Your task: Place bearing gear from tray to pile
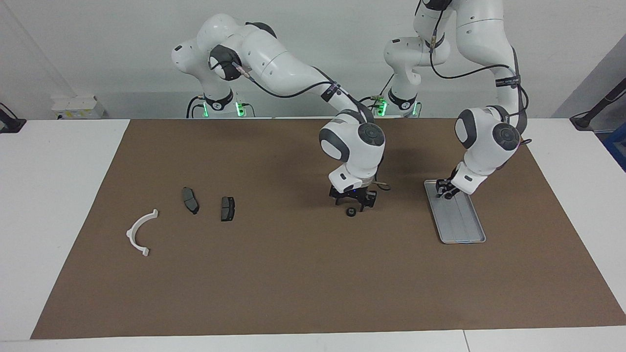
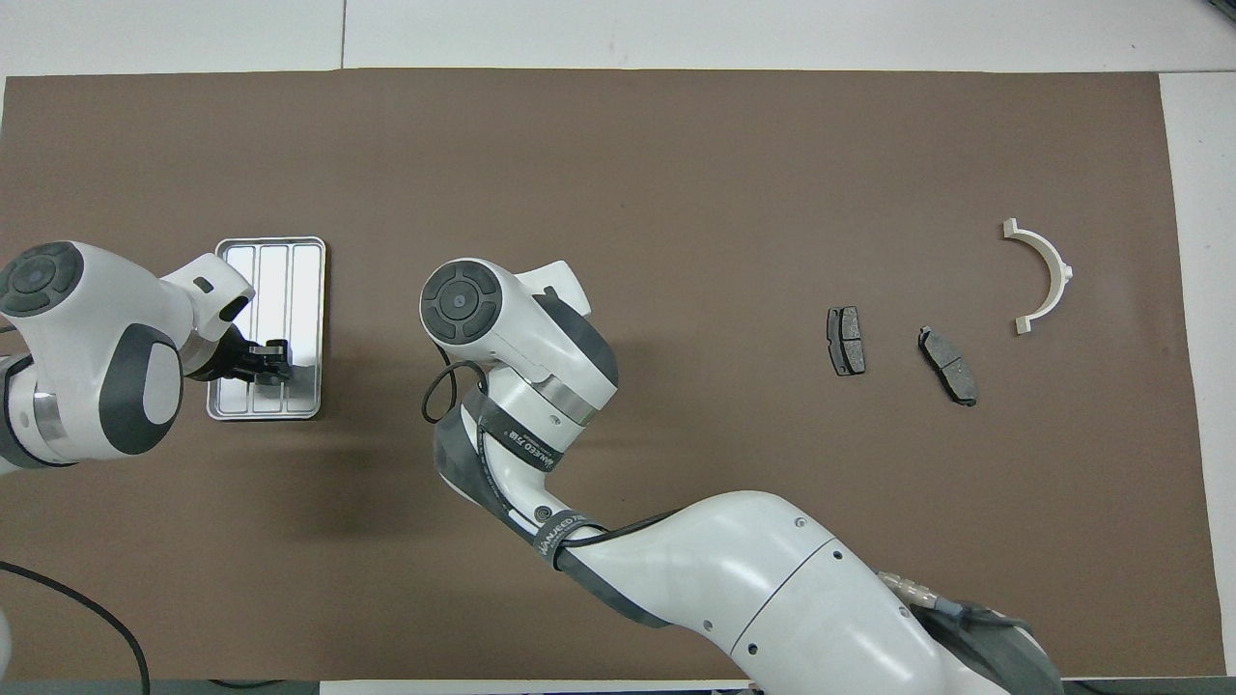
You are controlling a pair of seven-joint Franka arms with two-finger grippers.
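Observation:
The bearing gear [image 1: 350, 211], a small black ring, lies on the brown mat in the middle of the table, between the tray and the pile. My right gripper [image 1: 353, 202] hangs just above it, open, with its fingertips a little nearer to the robots than the gear. The right wrist hides both in the overhead view. The silver ridged tray [image 1: 462, 227] [image 2: 290, 261] lies toward the left arm's end. My left gripper [image 1: 444, 191] [image 2: 275, 355] sits low over the tray's end nearer to the robots. The pile is a white half-ring bracket [image 1: 139, 233] [image 2: 1043, 275] and two dark brake pads [image 1: 190, 200] [image 1: 227, 208].
The brown mat [image 1: 303, 283] covers most of the white table. The right arm stretches across the mat from its base to the middle. A loose black cable [image 2: 439, 386] loops off the right wrist.

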